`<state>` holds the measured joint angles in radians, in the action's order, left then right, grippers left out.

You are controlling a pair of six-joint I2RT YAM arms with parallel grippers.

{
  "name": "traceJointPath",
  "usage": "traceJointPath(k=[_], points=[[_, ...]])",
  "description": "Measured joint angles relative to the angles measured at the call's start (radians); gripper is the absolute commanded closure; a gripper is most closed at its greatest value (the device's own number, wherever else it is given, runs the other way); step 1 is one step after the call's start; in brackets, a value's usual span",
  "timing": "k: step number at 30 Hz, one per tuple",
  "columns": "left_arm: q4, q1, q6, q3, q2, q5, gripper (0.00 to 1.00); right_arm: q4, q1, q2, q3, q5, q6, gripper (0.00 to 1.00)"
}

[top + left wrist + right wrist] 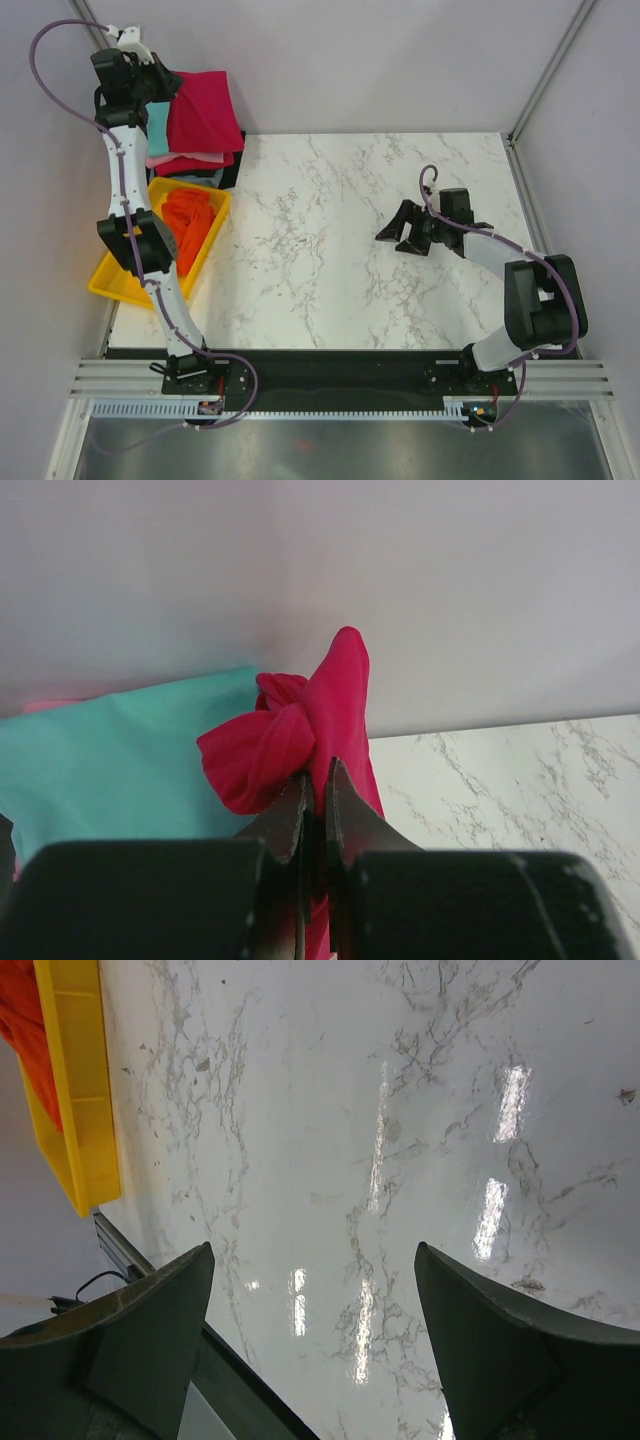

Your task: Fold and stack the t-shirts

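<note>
Wrist view alone shows left end effector (320,772) pinching crimson t-shirt (290,735); right end effector (312,1255) released.

Open marble table (320,250) across the middle of the frame lets me pass. At left, the yellow tray (108,283) and, above it, the shirt stack (205,115) block me.

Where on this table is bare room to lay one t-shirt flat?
The marble table is bare from the yellow tray across to the open right gripper, and along the near edge. The far left corner is crowded: the shirt stack, and the left gripper shut on the crimson t-shirt.
</note>
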<state>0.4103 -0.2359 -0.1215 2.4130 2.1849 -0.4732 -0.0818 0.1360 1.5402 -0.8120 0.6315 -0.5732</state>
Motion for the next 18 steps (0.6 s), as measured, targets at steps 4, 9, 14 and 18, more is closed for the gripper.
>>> traceJointPath(k=[4,9,14,18], points=[[-0.016,-0.013,-0.008,0.0,-0.003,-0.025,0.98,0.0,0.004,0.01,0.0,0.0,0.0,0.1],[-0.033,-0.029,-0.018,0.0,-0.015,-0.055,0.98,0.0,0.006,0.013,0.0,0.0,0.0,0.1],[-0.054,-0.053,-0.02,0.0,-0.019,-0.06,0.98,0.0,0.009,0.013,0.0,-0.001,0.0,0.1],[-0.055,-0.065,-0.023,0.012,-0.011,-0.064,0.98,0.0,0.013,0.022,0.0,-0.002,0.001,0.11]])
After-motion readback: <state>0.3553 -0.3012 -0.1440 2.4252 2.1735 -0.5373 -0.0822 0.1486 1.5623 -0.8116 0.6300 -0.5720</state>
